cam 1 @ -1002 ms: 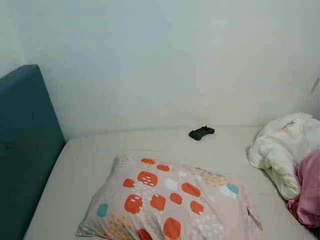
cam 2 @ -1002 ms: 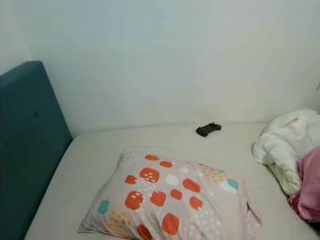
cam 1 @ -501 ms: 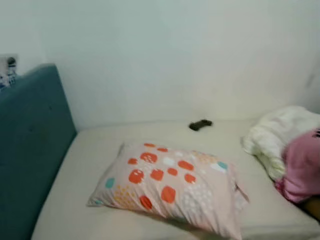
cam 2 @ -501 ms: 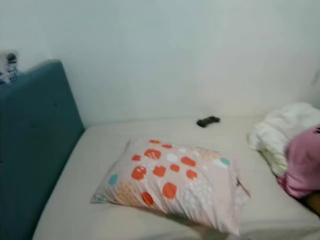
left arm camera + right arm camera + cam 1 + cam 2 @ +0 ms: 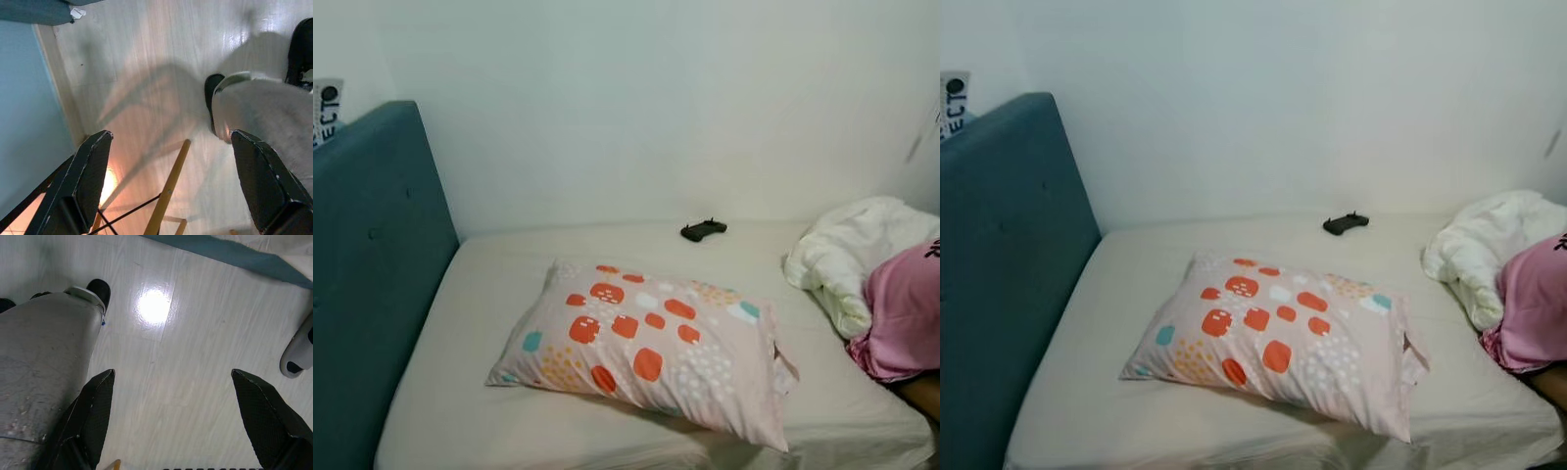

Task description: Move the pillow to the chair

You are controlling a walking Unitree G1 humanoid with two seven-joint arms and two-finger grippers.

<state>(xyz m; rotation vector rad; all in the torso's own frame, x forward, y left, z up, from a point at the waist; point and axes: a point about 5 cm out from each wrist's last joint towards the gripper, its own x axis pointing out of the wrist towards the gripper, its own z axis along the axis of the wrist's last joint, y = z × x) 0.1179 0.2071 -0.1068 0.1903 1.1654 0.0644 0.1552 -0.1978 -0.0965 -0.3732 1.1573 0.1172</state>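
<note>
We are looking down at a bed [image 5: 480,294] with a pale sheet, its teal headboard [image 5: 372,274] standing on our left. The pillow [image 5: 641,348], pinkish with orange and teal patches, is lying flat near the middle of the mattress. A white duvet [image 5: 847,259] and a pink garment [image 5: 906,313] are bunching at our right, and a small black controller [image 5: 703,230] is sitting by the wall. Our left gripper [image 5: 176,186] and right gripper [image 5: 171,416] are hanging over the pale floor, jaws spread apart, holding nothing.
</note>
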